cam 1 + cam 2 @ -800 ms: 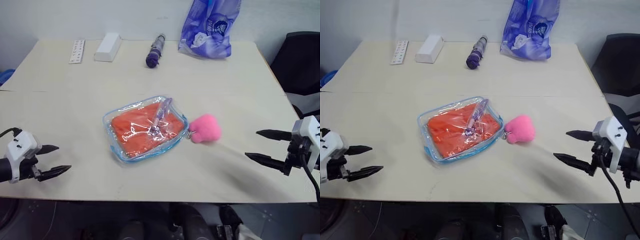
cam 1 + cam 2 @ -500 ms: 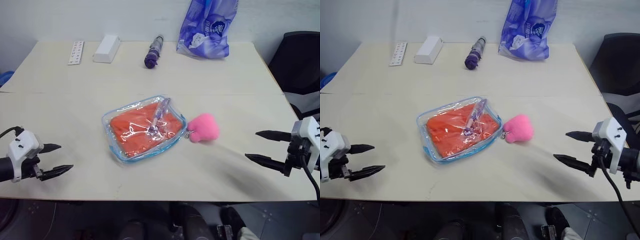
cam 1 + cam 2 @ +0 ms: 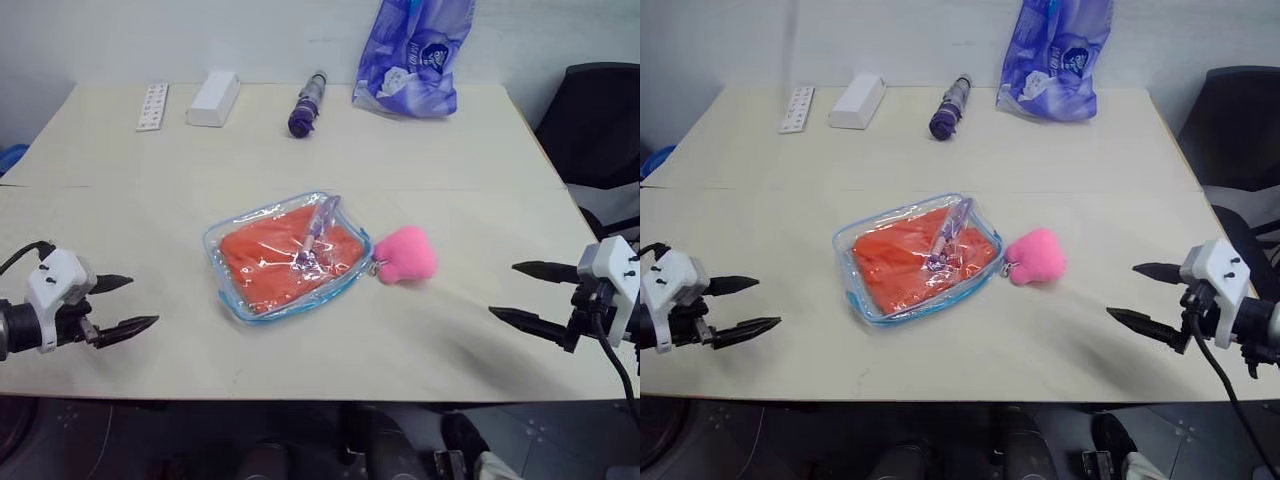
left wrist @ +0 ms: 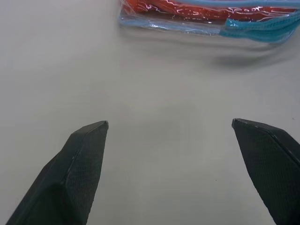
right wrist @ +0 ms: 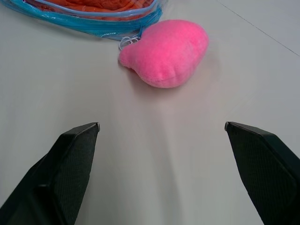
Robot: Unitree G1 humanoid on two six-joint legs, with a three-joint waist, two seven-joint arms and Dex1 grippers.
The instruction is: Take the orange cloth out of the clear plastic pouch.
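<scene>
Nearest you, at about eight o'clock on the table, your left gripper hangs just above the bare top with its fingers spread wide and nothing between them; at four o'clock your right gripper mirrors it, jaws equally apart and empty. Both point inward toward the middle, which reads as a ready stance flanking the work, so either arm can come in from its own side. Between them, at the table's centre, the pouch lies flat and turned slightly askew, well apart from both grippers. The cloth is fully inside it, filling nearly the whole pouch, so no step of the removal looks started. A purple pen-like thing seems to lie in or on the pouch near its far corner; you cannot tell which. The pompom is tied to the pouch's corner at three o'clock and rests on the table there, closer to your right gripper; it likely marks the zipper pull, so that end is probably where you will want to open. Farther off, at twelve o'clock, a dark umbrella lies along the table. At eleven o'clock sit a white box and a white strip. At one o'clock a blue bag leans by the wall.
</scene>
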